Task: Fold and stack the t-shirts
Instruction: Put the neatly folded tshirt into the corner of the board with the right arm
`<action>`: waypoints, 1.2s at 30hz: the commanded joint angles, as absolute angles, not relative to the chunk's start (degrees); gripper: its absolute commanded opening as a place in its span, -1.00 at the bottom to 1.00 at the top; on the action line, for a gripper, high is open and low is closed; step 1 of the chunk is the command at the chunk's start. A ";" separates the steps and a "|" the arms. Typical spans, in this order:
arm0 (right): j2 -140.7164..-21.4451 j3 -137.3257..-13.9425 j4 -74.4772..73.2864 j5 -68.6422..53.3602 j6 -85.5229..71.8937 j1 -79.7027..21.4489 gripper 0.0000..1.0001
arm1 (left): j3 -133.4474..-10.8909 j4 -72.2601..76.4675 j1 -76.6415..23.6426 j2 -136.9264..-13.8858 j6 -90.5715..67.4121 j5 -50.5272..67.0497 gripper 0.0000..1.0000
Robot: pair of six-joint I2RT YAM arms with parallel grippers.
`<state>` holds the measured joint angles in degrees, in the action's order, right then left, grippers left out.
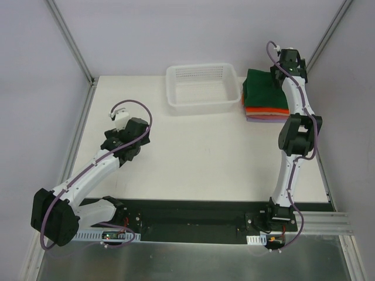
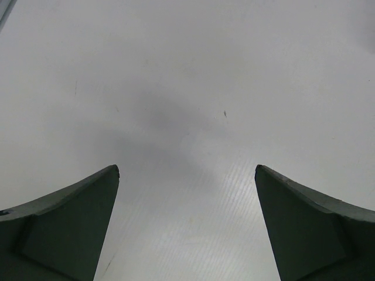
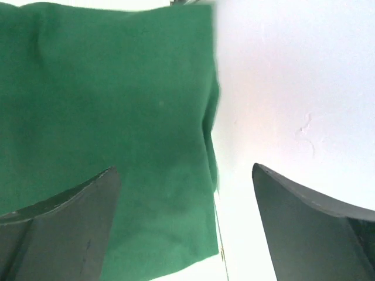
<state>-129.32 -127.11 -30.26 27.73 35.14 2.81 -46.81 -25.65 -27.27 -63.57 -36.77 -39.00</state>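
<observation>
Right claw (image 3: 184, 168) hangs open over the green t-shirt (image 3: 117, 88), at its right edge; left claw (image 2: 187, 168), open too, sits well apart.

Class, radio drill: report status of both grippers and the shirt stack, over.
Left gripper open over table. Right gripper open above green t-shirt, top of stack. White basket beside stack, not in the way.

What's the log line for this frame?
left gripper: open, over table | right gripper: open, above green t-shirt edge | layers: green t-shirt top, orange t-shirt under, lilac t-shirt lowest seen
</observation>
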 commanded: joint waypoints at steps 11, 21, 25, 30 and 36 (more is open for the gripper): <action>-107.87 -115.26 -30.15 18.13 19.71 4.92 0.93 | -47.03 -25.75 -26.63 -56.35 -34.90 -33.93 0.98; -68.07 -62.20 -12.69 0.62 0.72 2.99 0.93 | -40.26 -25.84 -26.54 -46.32 -35.77 -25.94 0.98; -54.26 -43.37 -5.81 -3.07 -4.65 2.72 0.93 | -38.24 -25.84 -26.54 -45.35 -36.30 -23.91 0.98; -41.16 -30.52 -5.80 1.65 -5.62 2.72 0.93 | -36.21 -25.75 -26.54 -42.81 -37.53 -23.47 0.98; -32.08 -26.10 -5.19 6.06 -6.59 2.72 0.93 | -34.28 -25.66 -26.54 -41.13 -38.85 -24.08 0.98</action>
